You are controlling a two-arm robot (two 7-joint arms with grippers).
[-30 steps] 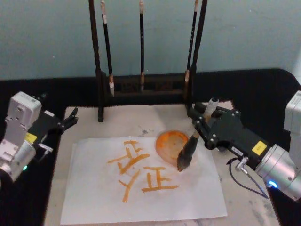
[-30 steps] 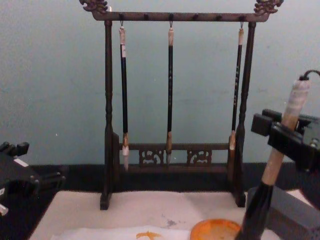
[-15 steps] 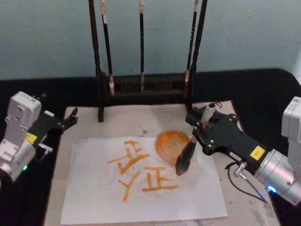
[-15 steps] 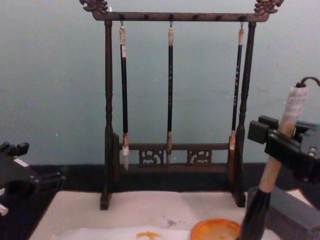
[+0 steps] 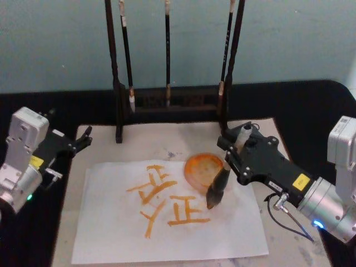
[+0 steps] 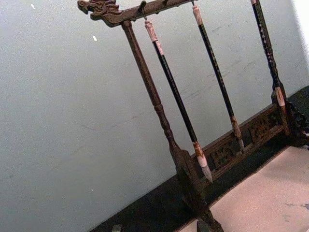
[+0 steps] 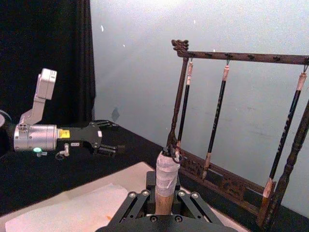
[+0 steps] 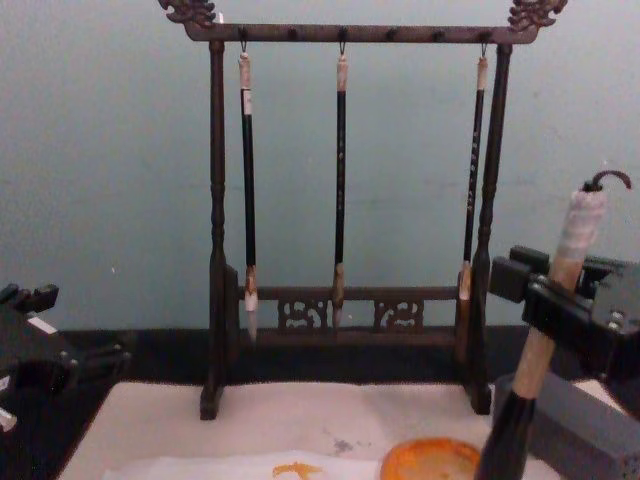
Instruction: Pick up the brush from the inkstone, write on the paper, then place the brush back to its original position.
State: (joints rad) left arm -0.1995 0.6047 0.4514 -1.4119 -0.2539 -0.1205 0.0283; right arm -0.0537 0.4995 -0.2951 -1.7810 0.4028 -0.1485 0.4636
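Note:
My right gripper [image 5: 233,154] is shut on the brush [image 5: 217,188], around its pale wooden handle. The brush hangs tilted, bristles down, with its dark tip on or just above the white paper [image 5: 111,228], right of the orange characters. The chest view shows the brush [image 8: 560,265] rising to a cord loop, clamped by the right gripper [image 8: 552,305]. In the right wrist view the handle [image 7: 166,180] stands between the jaws. A grey block, the inkstone [image 8: 580,425], lies behind the brush. My left gripper [image 5: 82,140] is parked open at the mat's left edge.
A round orange ink dish [image 5: 201,169] sits on the paper's upper right edge, touching distance from the brush. A dark wooden rack [image 5: 118,89] with three thin hanging brushes stands at the back. The beige felt mat [image 5: 150,139] lies on a black tabletop.
My right gripper has come down and shifted slightly left and toward me with the brush. The brush tip has slid a little toward me on the paper. The left arm has not moved.

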